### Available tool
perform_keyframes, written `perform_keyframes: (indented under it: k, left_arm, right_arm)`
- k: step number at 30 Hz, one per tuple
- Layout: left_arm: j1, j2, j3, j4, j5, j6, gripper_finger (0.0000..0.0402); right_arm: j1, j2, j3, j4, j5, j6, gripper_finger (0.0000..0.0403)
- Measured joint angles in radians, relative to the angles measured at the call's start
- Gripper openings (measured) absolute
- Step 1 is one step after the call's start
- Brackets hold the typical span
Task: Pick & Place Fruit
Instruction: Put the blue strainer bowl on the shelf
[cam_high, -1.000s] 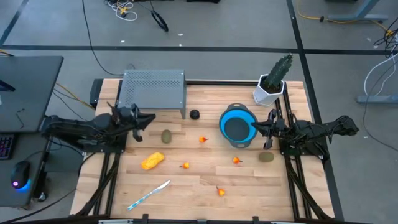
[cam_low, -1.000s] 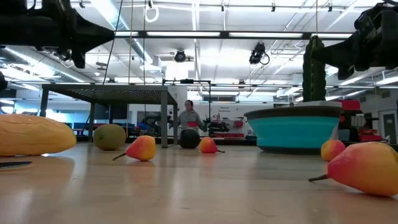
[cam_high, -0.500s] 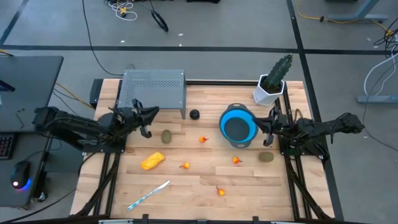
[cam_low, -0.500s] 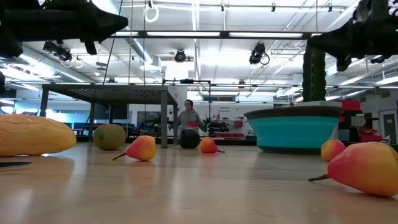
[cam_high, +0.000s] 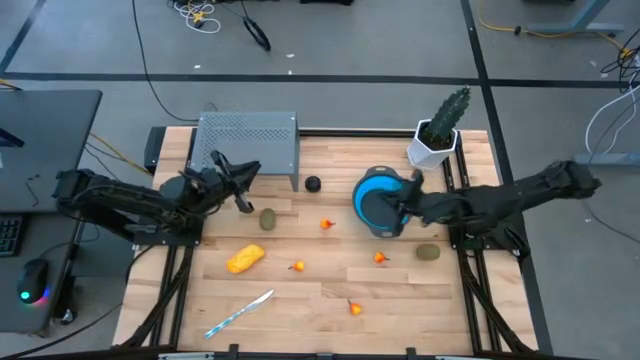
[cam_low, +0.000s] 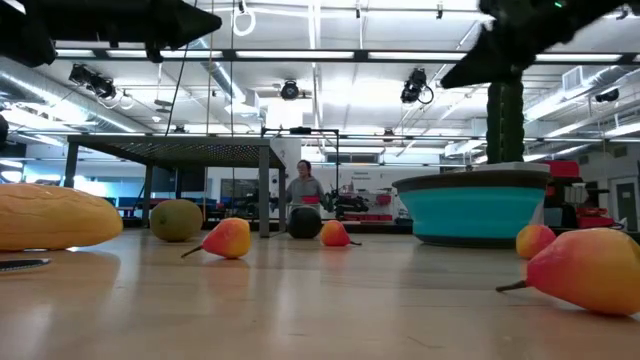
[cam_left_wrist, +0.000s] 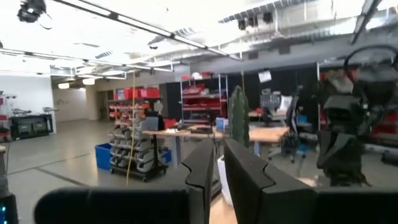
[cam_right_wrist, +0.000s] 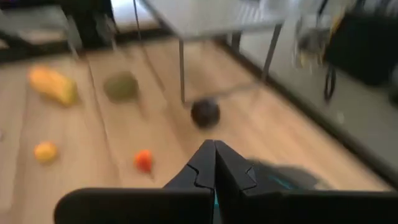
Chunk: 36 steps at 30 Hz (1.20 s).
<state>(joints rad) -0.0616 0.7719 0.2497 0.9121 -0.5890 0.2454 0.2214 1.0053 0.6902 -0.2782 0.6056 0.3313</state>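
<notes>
Right gripper (cam_high: 403, 198) clenched, empty, over the blue bowl (cam_high: 375, 205). Left gripper (cam_high: 243, 202) nearly closed, empty, near olive-brown fruit (cam_high: 268, 218).

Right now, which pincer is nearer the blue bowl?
Right. The right pincer hangs over the blue bowl; the left pincer is far across the table, beside an olive-brown fruit.
</notes>
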Motion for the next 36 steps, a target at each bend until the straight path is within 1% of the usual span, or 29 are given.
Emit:
perform_keyframes:
  k: [3, 6, 8, 11, 14, 18, 20, 23, 27, 31, 36]
  left_arm:
    - [0.000, -0.007, 0.001, -0.061, 0.023, -0.002, 0.0046]
    - [-0.001, -0.042, 0.000, -0.099, 0.024, -0.027, 0.0046]
    - [-0.008, -0.085, 0.001, -0.143, 0.037, -0.048, 0.0046]
    - [-0.023, -0.156, 0.001, -0.212, 0.088, -0.051, 0.0046]
    - [-0.040, -0.228, 0.000, -0.265, 0.123, -0.078, 0.0046]
    - [-0.065, -0.311, 0.000, -0.327, 0.163, -0.100, 0.0046]
    - [-0.077, -0.344, 0.000, -0.346, 0.167, -0.112, 0.0046]
    - [-0.090, -0.369, 0.000, -0.354, 0.165, -0.130, 0.0046]
    - [-0.105, -0.365, 0.000, -0.359, 0.166, -0.154, 0.0046]
    - [-0.110, -0.355, 0.000, -0.378, 0.166, -0.156, 0.0046]
    - [-0.109, -0.354, -0.001, -0.397, 0.165, -0.162, 0.0046]
  right_arm:
    - [0.001, 0.168, 0.141, -0.181, -0.075, 0.129, 0.0003]
    - [0.001, 0.307, 0.253, -0.276, -0.161, 0.207, 0.0003]
    - [0.001, 0.377, 0.308, -0.331, -0.195, 0.237, 0.0003]
    - [0.001, 0.444, 0.367, -0.374, -0.236, 0.248, 0.0006]
    - [0.001, 0.483, 0.396, -0.375, -0.244, 0.248, 0.0025]
    - [-0.010, 0.493, 0.405, -0.379, -0.243, 0.298, 0.0070]
    - [-0.020, 0.493, 0.405, -0.385, -0.229, 0.337, 0.0095]
    - [-0.034, 0.494, 0.405, -0.383, -0.185, 0.353, 0.0133]
    - [-0.070, 0.531, 0.405, -0.369, -0.197, 0.369, 0.0176]
    - [-0.092, 0.590, 0.405, -0.373, -0.222, 0.372, 0.0197]
    - [-0.104, 0.629, 0.405, -0.409, -0.220, 0.387, 0.0199]
